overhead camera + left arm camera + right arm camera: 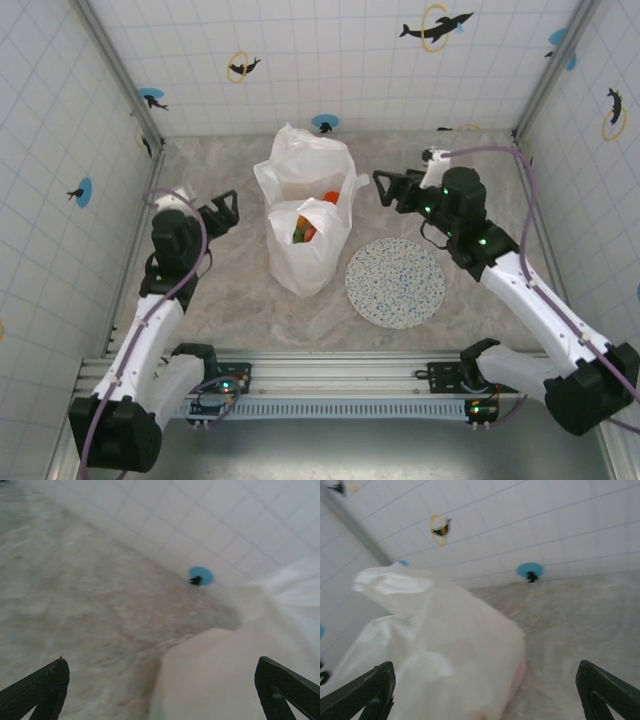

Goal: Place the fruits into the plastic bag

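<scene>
Left gripper [227, 210]: spread wide with nothing between its black fingers [42, 687]. It hangs clear of the marbled grey tabletop [230, 290] and points toward the bag.
Right gripper [382, 188]: also spread wide and holding nothing, with dark fingers [605, 687] at the two lower corners of its wrist view. It is raised off the table.
Thin crinkly translucent white plastic bag [308, 215]: stands between the two grippers, just ahead of each and touching neither. From the left gripper [162, 661] it lies ahead and to the right, with a pale fold [225, 670] running in between the fingers. From the right gripper [485, 664] it lies ahead and to the left, as a tall bulging white mass [440, 650].
Small glossy toy fruits [304, 232]: inside the bag. Red, orange and yellow-green patches show at its mouth, and another orange one [331, 197] shows further back. The count cannot be told.
Round speckled white plate [395, 283]: flat on the table, on the near side of the right gripper toward the arm bases, just beside the bag's lower right edge.
Blue round wall sticker with a dark dolphin [325, 123]: on the tiled back wall beyond both grippers [201, 575] [530, 570], behind the bag.
</scene>
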Action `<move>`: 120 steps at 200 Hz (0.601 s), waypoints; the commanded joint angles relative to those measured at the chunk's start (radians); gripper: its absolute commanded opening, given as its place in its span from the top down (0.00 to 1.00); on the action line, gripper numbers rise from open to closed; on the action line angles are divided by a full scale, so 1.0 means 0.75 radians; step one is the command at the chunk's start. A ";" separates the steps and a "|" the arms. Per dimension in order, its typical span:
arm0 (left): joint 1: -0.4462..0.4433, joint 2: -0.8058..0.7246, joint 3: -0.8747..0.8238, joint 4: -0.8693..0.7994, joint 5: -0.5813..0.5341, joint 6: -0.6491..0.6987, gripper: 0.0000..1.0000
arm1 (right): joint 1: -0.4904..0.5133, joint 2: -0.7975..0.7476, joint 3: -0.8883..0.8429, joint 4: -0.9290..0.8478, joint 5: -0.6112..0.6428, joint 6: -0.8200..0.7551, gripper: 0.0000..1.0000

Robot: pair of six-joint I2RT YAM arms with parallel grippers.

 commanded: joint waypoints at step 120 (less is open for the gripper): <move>0.010 0.587 -0.636 1.205 -0.507 0.660 0.02 | -0.330 0.314 -1.085 1.200 0.653 -0.496 0.00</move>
